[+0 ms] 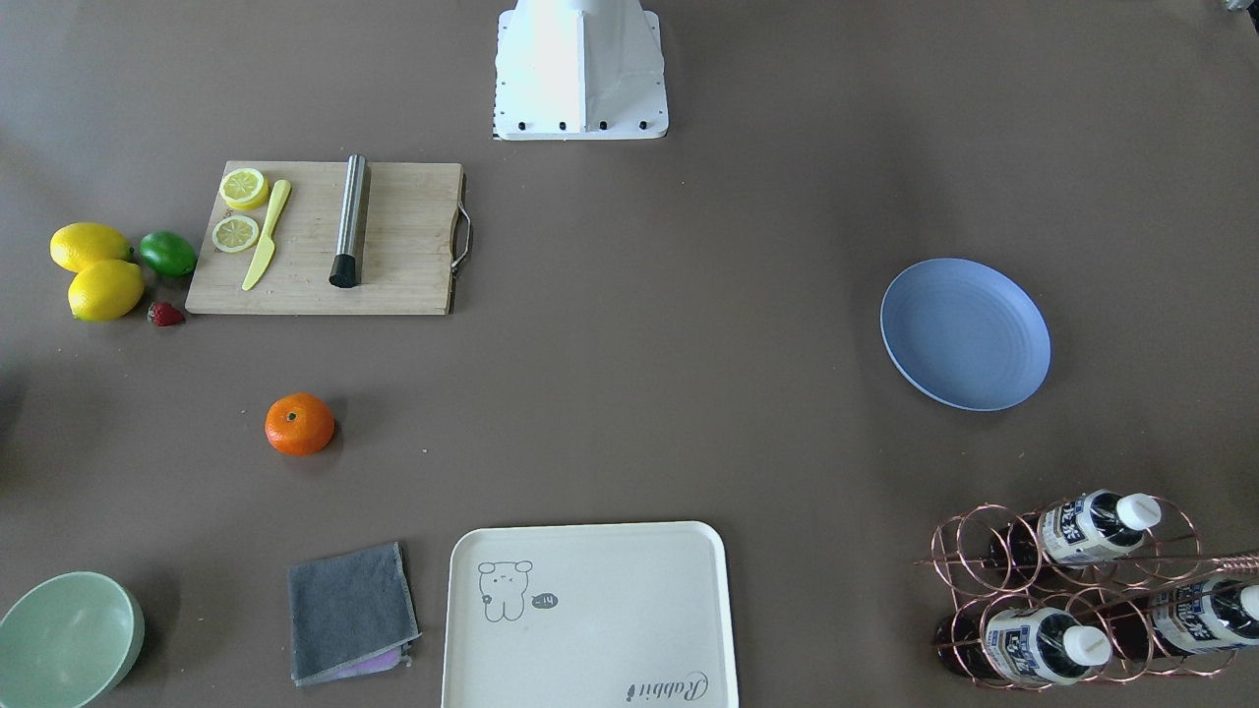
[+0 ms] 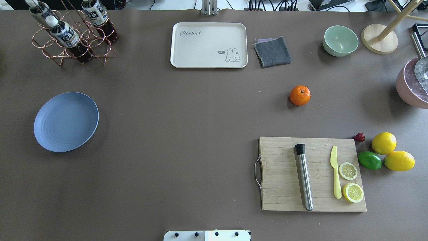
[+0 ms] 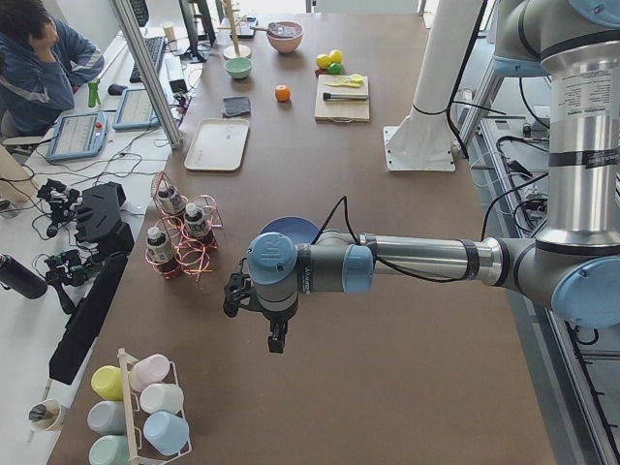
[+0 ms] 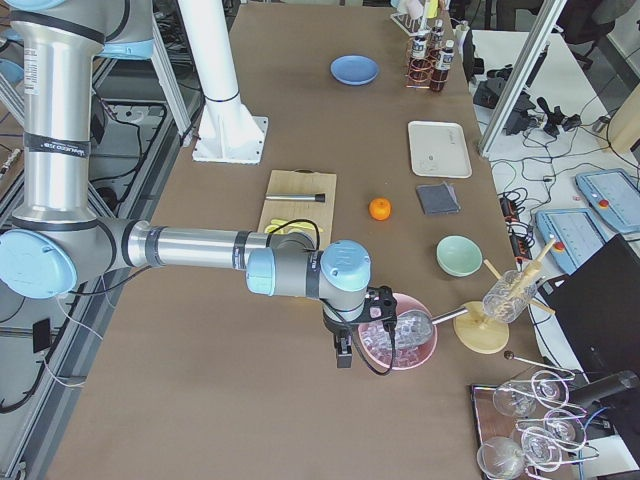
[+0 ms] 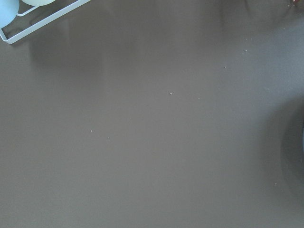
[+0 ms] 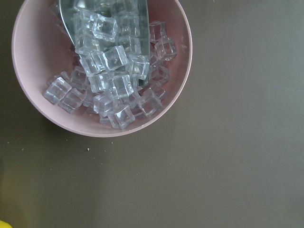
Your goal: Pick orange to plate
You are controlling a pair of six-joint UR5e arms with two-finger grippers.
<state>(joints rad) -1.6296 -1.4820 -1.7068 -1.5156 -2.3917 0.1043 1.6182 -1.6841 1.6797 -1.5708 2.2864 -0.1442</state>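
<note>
The orange [image 1: 299,424] [image 2: 300,95] sits alone on the brown table, between the cutting board and the grey cloth. The blue-lavender plate [image 1: 965,333] [image 2: 66,121] lies empty on the table's opposite half, near the bottle rack. Neither arm shows in the overhead or front views. My left gripper [image 3: 234,294] hangs beyond the plate's end of the table, in the exterior left view only. My right gripper [image 4: 378,308] hovers by the pink ice bowl [image 6: 102,66], far from the orange [image 4: 379,208]. I cannot tell whether either is open or shut.
A wooden cutting board [image 2: 312,174] carries a metal rod, a yellow knife and lemon slices. Two lemons [image 2: 384,143], a lime [image 2: 369,160] and a strawberry lie beside it. A cream tray [image 2: 209,45], grey cloth [image 2: 272,51], green bowl [image 2: 340,40] and bottle rack [image 2: 72,31] line the far edge.
</note>
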